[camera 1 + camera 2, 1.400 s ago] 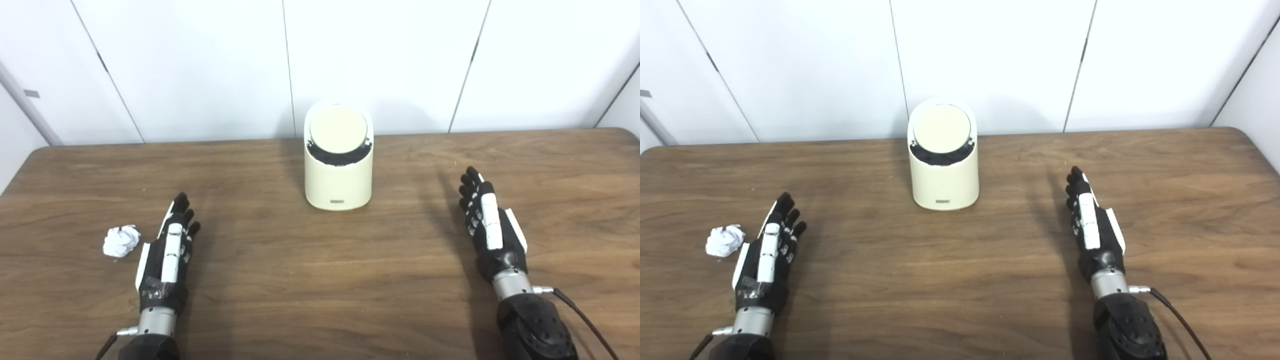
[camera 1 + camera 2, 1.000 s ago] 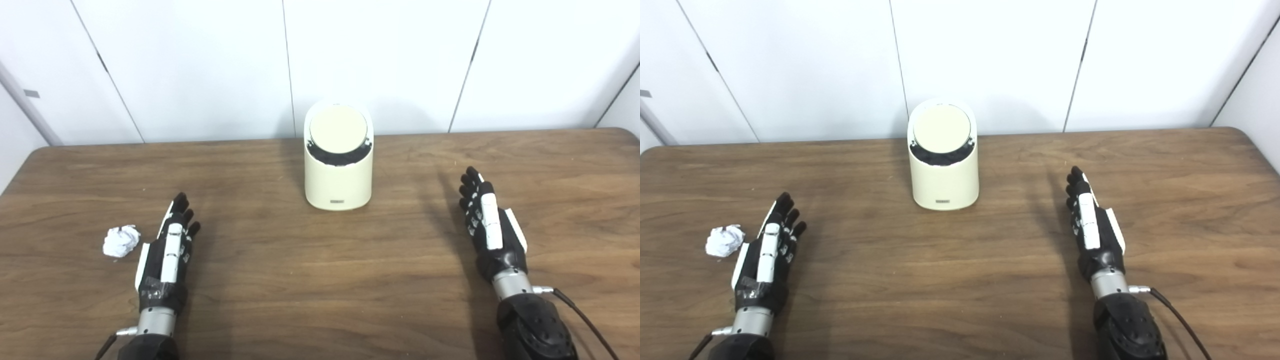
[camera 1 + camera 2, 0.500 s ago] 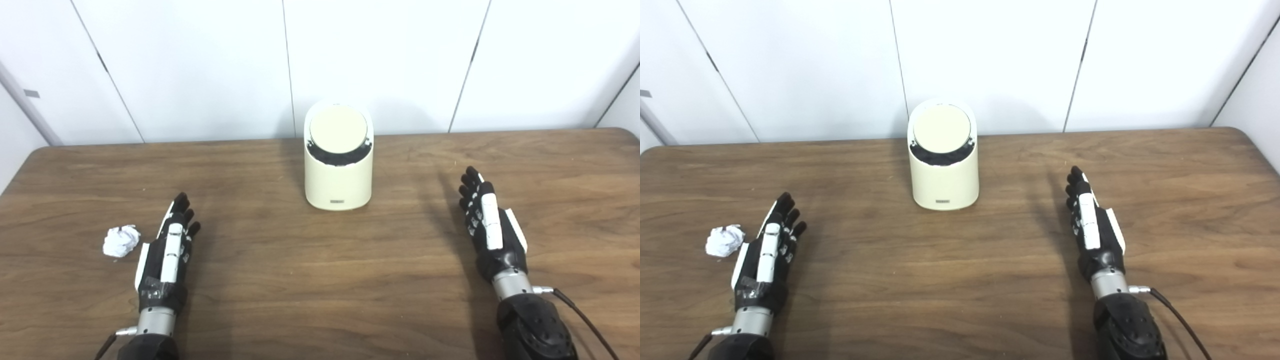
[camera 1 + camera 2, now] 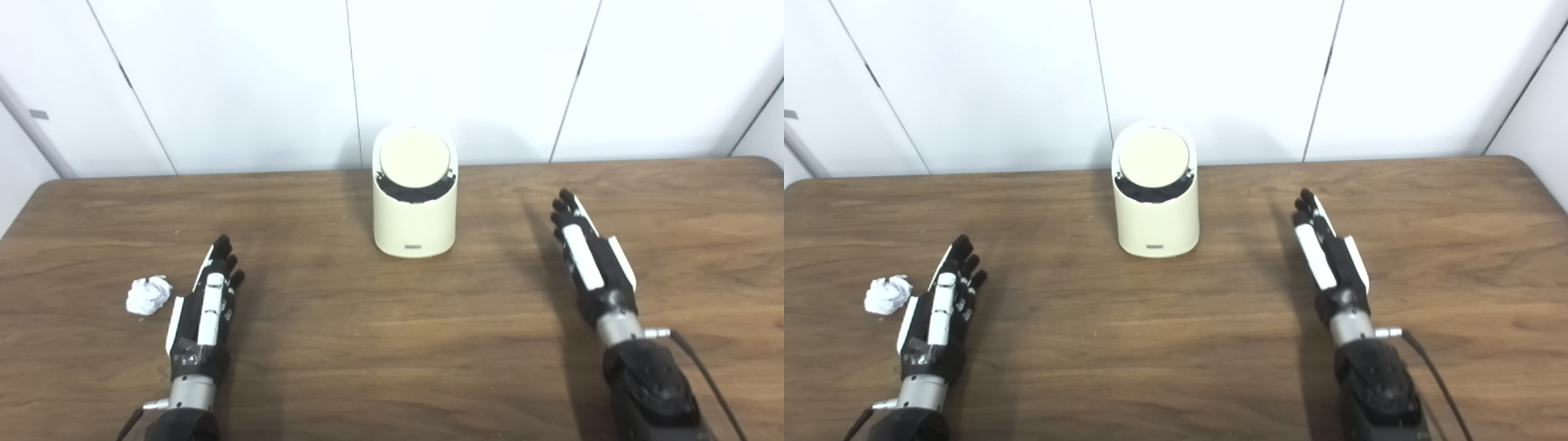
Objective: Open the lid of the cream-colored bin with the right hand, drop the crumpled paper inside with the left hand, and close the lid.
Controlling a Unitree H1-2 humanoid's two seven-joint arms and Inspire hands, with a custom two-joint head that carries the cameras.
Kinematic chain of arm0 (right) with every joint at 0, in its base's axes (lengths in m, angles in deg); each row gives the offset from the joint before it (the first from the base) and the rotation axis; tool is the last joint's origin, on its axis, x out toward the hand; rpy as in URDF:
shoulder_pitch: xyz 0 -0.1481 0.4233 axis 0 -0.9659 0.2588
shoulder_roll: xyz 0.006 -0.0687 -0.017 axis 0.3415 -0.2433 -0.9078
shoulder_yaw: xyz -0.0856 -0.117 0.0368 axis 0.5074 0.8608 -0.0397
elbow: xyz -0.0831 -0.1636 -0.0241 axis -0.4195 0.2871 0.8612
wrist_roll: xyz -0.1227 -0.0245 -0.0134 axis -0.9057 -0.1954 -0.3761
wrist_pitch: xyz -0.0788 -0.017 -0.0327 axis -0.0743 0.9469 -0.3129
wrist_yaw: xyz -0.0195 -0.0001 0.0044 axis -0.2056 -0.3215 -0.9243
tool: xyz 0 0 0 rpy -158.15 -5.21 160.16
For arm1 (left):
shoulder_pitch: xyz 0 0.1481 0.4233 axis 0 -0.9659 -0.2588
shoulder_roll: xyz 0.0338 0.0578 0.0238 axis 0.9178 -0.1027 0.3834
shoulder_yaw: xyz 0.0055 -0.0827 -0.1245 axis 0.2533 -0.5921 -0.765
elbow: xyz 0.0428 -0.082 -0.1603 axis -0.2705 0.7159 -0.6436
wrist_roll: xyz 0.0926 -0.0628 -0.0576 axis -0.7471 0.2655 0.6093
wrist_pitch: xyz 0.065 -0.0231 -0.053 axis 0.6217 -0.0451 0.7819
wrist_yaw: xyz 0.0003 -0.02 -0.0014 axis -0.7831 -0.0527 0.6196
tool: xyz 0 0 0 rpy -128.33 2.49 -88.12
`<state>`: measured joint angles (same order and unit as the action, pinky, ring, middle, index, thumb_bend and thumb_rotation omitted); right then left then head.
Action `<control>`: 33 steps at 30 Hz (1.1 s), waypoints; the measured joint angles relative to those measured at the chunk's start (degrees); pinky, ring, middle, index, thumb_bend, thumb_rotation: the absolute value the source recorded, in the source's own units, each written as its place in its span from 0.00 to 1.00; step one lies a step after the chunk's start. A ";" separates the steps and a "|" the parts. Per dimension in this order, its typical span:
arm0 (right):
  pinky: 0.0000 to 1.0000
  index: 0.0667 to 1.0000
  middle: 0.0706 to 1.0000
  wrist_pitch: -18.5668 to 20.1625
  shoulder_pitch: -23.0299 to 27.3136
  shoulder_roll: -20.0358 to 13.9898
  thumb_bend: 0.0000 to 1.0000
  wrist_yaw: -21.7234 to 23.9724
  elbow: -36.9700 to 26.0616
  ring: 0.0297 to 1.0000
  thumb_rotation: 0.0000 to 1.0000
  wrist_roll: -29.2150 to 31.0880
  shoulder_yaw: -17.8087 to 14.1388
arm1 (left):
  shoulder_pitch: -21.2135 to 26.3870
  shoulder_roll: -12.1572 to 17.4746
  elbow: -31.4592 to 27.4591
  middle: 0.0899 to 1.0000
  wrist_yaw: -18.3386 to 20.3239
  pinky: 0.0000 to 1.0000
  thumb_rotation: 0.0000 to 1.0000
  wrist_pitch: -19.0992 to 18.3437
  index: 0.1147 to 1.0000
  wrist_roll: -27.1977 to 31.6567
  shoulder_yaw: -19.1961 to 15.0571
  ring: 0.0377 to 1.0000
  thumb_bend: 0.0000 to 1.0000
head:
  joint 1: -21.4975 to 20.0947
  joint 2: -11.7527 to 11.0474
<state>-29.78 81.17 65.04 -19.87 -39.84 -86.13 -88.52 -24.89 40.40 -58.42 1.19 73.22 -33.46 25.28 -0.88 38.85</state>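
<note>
The cream-colored bin (image 4: 415,214) stands upright at the far middle of the wooden table (image 4: 380,343). Its round lid (image 4: 414,158) lies tilted toward me over a dark gap along its lower edge. A white crumpled paper (image 4: 147,295) rests on the table at the left. My left hand (image 4: 206,309) lies open just right of the paper, fingers straight, not touching it. My right hand (image 4: 588,257) is open and empty, fingers stretched forward, well to the right of the bin and apart from it.
White wall panels (image 4: 465,73) rise right behind the table's far edge, close behind the bin. A cable (image 4: 704,373) runs from my right wrist toward the bottom right. The table's rounded right corner (image 4: 1522,165) shows at the far right.
My right hand has moved forward and slightly left toward the bin, still open. The left hand, paper and bin have not moved.
</note>
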 measured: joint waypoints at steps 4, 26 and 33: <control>0.90 0.93 0.94 0.94 3.24 -0.74 0.62 -0.09 -0.35 0.93 0.59 -1.35 0.41 | -0.01 0.01 0.07 1.00 0.01 1.00 0.84 0.25 0.99 -0.19 0.18 1.00 0.48 | 0.09 -0.44; 0.88 0.91 0.94 7.59 10.68 -2.59 0.73 1.97 -2.43 0.93 0.60 -6.34 4.85 | 0.14 0.02 1.23 1.00 0.04 1.00 0.82 3.19 0.98 -0.28 0.70 1.00 0.43 | 0.09 -6.33; 0.90 0.92 0.92 8.77 13.62 -4.42 0.79 2.49 -2.48 0.92 0.52 -11.14 6.71 | 0.19 -0.04 1.61 0.99 -0.05 1.00 0.81 4.09 0.98 -0.29 0.69 1.00 0.42 | 0.18 -7.21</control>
<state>-21.01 94.79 60.61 -17.37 -42.32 -97.27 -81.82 -24.70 40.37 -56.81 1.14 77.30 -33.75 25.97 -0.70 31.64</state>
